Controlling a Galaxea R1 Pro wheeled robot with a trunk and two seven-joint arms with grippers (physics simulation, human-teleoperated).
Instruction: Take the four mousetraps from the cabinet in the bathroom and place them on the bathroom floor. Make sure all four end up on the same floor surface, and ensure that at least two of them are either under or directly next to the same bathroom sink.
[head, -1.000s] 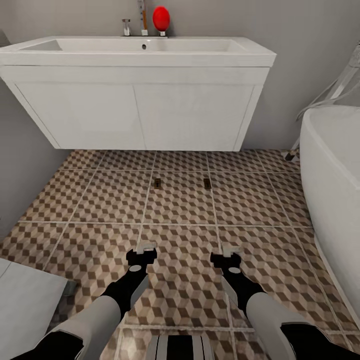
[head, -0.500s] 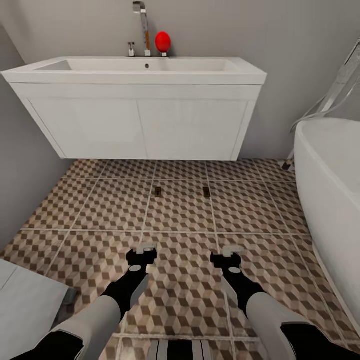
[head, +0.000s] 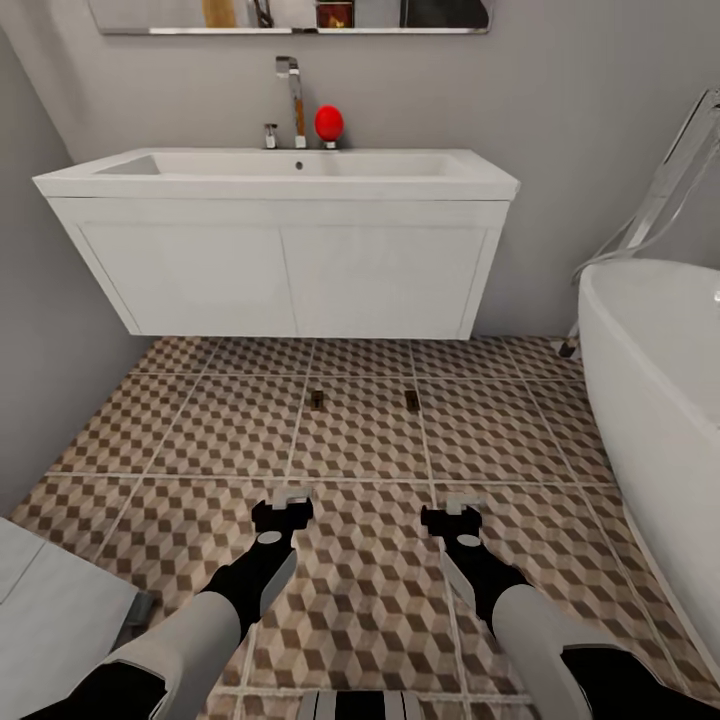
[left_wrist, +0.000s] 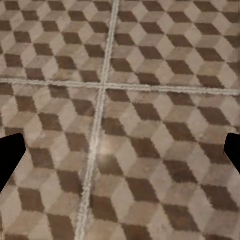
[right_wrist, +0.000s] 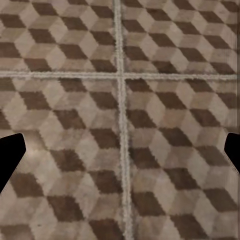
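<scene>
Two small mousetraps lie on the cube-patterned bathroom floor (head: 360, 440) just in front of the white sink (head: 290, 175): one mousetrap (head: 317, 399) to the left, the other mousetrap (head: 411, 400) to the right. My left gripper (head: 291, 497) and right gripper (head: 455, 505) hover low over the tiles, nearer to me than the traps. In both wrist views the dark fingertips (left_wrist: 9, 157) (right_wrist: 10, 152) sit wide apart at the frame edges with nothing but tiles between them, so both are open and empty. The cabinet is in view under the basin.
A white bathtub (head: 660, 400) curves along the right side. A grey wall bounds the left, and a pale flat surface (head: 50, 610) shows at the lower left. A red object (head: 328, 122) and chrome tap (head: 292, 95) stand behind the basin.
The whole picture has shifted: the sink and traps sit lower and smaller, so the camera has tilted up or backed away. Both arms keep their pose. The traps lie where they were.
</scene>
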